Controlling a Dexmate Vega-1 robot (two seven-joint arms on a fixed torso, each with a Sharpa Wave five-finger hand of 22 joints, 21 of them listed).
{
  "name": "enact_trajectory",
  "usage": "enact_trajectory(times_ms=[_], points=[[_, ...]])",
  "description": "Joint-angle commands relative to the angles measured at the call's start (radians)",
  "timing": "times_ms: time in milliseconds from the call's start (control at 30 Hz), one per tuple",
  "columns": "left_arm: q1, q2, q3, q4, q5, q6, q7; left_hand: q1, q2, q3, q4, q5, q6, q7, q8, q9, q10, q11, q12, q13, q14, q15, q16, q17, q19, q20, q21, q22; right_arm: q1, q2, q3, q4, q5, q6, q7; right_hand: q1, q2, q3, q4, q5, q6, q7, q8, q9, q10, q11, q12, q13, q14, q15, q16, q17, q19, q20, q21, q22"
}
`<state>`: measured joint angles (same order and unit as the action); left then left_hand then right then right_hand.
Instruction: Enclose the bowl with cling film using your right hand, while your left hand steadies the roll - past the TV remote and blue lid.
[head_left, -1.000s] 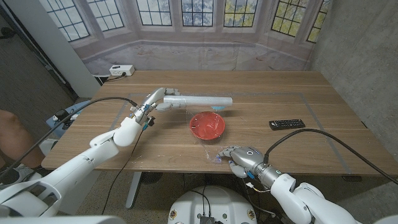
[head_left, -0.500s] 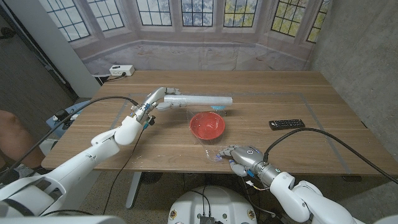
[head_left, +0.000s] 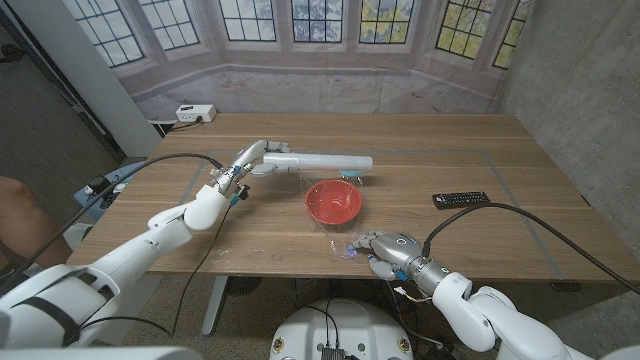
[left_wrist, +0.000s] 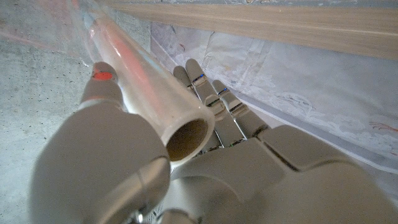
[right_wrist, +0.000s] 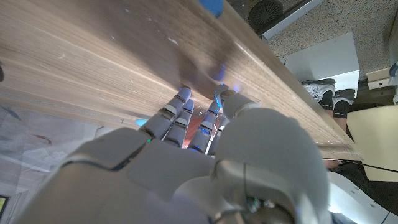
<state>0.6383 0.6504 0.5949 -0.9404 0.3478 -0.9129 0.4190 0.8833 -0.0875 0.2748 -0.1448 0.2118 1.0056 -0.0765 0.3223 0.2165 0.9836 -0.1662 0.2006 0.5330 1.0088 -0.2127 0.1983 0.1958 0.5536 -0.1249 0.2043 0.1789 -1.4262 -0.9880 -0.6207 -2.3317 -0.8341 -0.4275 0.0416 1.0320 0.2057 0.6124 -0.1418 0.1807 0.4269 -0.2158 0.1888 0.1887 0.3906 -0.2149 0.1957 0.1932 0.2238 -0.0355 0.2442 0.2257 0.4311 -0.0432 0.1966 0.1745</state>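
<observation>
Right robot hand edged left; wrist view shows fingertips on film.

White rounded arm shells, black cables, grey hands; fingers banded blue.

place: lab or test room | evidence: printed bay-window backdrop; bare grey concrete wall; long wooden table; white power strip
</observation>
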Motion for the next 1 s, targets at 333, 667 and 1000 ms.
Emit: enact_trajectory(times_ms=[333,667,1000], points=[[-0.178,-0.077,0.122,0.351,0.042,-0.183,0.106,0.166,0.179,0.020,0.007,0.005,0.002,0.004,0.008,0.002,-0.005,0.005,-0.001,0.000,-0.008,-0.001,-0.002,0.000,-0.009,-0.002,0.003,0.004,0.073,0.025,-0.029,0.020,0.042,-0.010,0.055,0.010,0.001,-0.005,0.020,-0.005,0.011,0.002,0.007,0.001,0.009,0.004,0.003,0.003,0.004,-0.161,0.010,0.010,-0.003,-0.094,0.007,0.002],[-0.280,-0.123,0.257,0.524,0.000,-0.214,0.153,0.163,0.180,0.023,0.006,0.005,0.004,0.007,0.010,0.002,-0.007,0.008,-0.001,-0.001,-0.010,0.000,-0.001,0.000,-0.009,-0.003,0.004,0.004,0.102,0.042,-0.048,0.024,0.044,-0.033,0.075,0.011,0.002,-0.010,0.027,-0.004,0.012,0.003,0.007,0.002,0.009,0.004,0.002,0.004,0.004,-0.161,0.013,0.013,-0.002,-0.094,0.008,0.002],[-0.324,-0.119,0.358,0.545,-0.086,-0.196,0.136,0.160,0.180,0.026,0.006,0.004,0.005,0.007,0.012,0.001,-0.008,0.007,-0.002,-0.002,-0.012,0.000,-0.001,0.000,-0.009,-0.004,0.005,0.004,0.113,0.051,-0.062,0.020,0.042,-0.056,0.077,0.012,0.002,-0.015,0.034,-0.003,0.013,0.003,0.006,0.002,0.008,0.004,0.001,0.004,0.004,-0.160,0.016,0.017,-0.002,-0.094,0.009,0.002]])
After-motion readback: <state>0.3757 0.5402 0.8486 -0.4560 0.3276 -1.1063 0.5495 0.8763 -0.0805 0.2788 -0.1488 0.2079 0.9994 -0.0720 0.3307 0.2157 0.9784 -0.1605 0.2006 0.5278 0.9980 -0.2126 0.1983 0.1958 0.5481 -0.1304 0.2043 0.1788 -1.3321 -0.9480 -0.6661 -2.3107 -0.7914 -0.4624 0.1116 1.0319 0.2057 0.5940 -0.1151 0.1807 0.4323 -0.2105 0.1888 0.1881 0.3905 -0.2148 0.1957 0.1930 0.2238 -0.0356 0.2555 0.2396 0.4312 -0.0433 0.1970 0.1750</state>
